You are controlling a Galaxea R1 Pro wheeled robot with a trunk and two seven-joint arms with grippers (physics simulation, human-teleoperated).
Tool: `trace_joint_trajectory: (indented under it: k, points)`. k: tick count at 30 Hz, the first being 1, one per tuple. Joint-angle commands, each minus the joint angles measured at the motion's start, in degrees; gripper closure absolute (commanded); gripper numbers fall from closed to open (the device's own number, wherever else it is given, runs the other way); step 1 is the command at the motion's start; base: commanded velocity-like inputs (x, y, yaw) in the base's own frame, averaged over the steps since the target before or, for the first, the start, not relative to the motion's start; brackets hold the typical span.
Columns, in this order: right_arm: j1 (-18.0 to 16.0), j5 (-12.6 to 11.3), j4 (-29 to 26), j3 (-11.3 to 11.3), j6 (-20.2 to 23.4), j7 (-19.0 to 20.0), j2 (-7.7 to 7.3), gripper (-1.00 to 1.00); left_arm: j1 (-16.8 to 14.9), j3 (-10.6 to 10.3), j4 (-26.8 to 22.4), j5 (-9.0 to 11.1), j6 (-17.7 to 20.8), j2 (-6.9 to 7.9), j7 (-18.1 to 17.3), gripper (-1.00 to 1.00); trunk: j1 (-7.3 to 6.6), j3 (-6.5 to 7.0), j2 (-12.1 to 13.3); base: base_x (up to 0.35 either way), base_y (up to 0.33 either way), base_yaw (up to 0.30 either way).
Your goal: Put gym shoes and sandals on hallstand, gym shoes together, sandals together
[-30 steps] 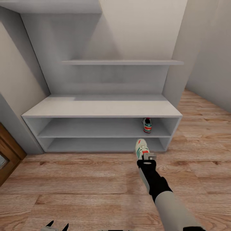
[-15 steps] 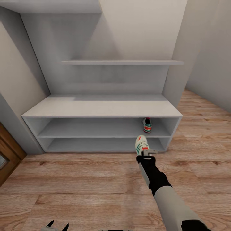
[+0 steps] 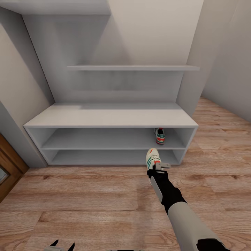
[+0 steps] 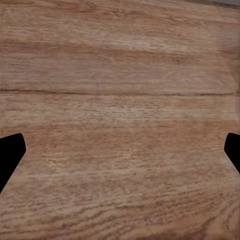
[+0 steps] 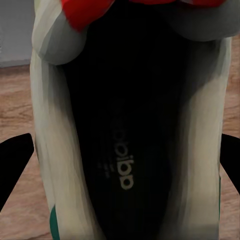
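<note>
At the near edge of the head view, the left gripper shows only its two dark fingertips, spread apart with nothing between them; its wrist camera looks straight at the floor, light brown wood planks with clear grain.

Further out, the right arm stretches forward and its gripper is clenched on a sneaker, holding it by the heel end with the toe pointing toward the rack. The sneaker is cream-white with green side stripes and a red-orange mark on the tongue. In the right wrist view its dark insole with pale lettering lies between the black fingers, with cream sides and a red patch at the tongue. It appears to sit just in front of the rack's lower opening, though whether it touches the floor is hard to tell.

Beyond it stands the shoe rack, pale grey-white, with two low open shelves under a flat top and stepped shelves above. The second sneaker rests on the upper of the low shelves, near its right end, showing green and red-orange.
</note>
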Motion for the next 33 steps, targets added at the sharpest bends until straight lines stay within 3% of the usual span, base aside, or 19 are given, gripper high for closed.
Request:
trace_joint_trajectory:
  k: [1,19,33]
  points:
    - [-0.02,-0.15,-0.08,-0.12,0.25,-0.17,0.04,1.0,-0.04,0.27,0.06,0.25,0.07,-0.04,-0.59,-1.0,-0.01,-0.05,-0.02,0.0,0.0,0.0]
    - [-0.02,-0.09,-0.16,-0.26,0.3,-0.17,0.04,1.0,-0.04,0.25,0.05,0.25,0.0,-0.11,-0.64,-1.0,-0.01,-0.05,-0.02,0.117,0.0,0.0]
    - [-0.02,-0.08,-0.08,-0.28,0.25,-0.18,0.04,1.0,-0.04,0.2,0.11,0.25,0.06,-0.11,-0.65,-1.0,-0.01,-0.05,-0.02,0.308,0.0,0.0]
